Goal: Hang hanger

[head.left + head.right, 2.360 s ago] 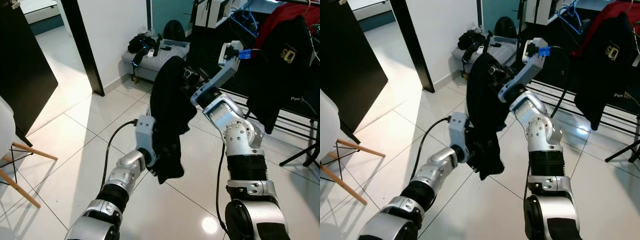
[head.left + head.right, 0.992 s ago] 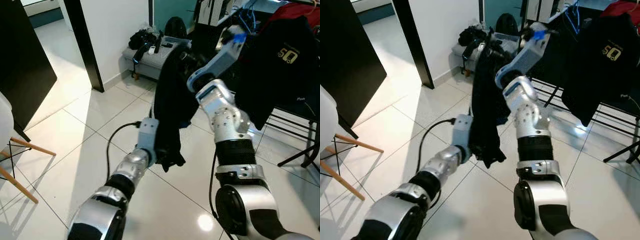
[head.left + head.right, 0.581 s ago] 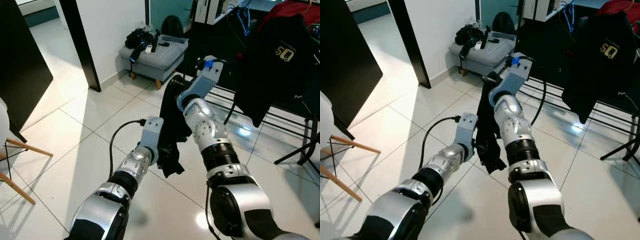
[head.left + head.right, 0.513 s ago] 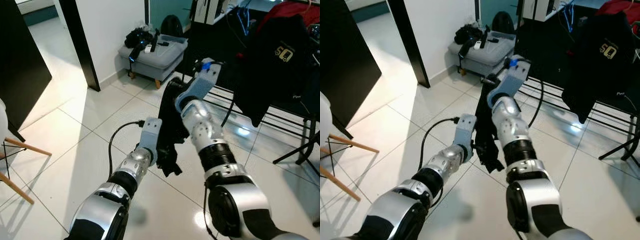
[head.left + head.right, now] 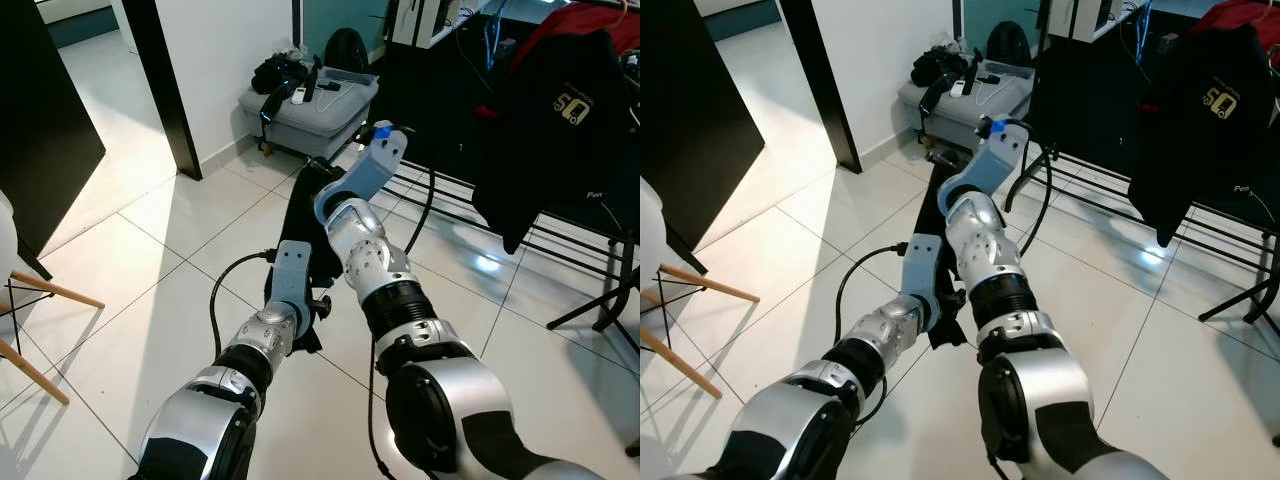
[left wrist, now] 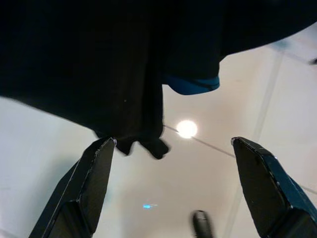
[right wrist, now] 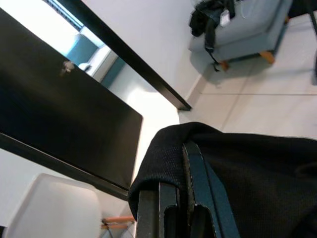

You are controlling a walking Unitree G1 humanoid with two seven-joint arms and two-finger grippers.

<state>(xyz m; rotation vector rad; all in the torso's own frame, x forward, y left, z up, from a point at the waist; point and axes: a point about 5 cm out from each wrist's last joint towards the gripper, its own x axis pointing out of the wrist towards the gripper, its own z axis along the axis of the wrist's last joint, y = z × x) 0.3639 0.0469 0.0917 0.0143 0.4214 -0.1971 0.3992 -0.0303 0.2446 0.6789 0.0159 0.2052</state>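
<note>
Your right gripper point(image 7: 171, 210) is clamped on the black shirt point(image 5: 300, 215) at its top, so the shirt hangs straight down. Your left gripper point(image 6: 173, 183) is spread wide just under it. The rack point(image 5: 560, 240) stands off to your right, well apart.

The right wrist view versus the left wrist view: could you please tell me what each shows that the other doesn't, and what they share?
The right wrist view has the right gripper shut on the black garment's edge, plus a grey ottoman, a black panel and a white chair. The left wrist view has the left gripper open below the garment's hanging hem, with a light glare on the tiled floor. Both share the garment.
</note>
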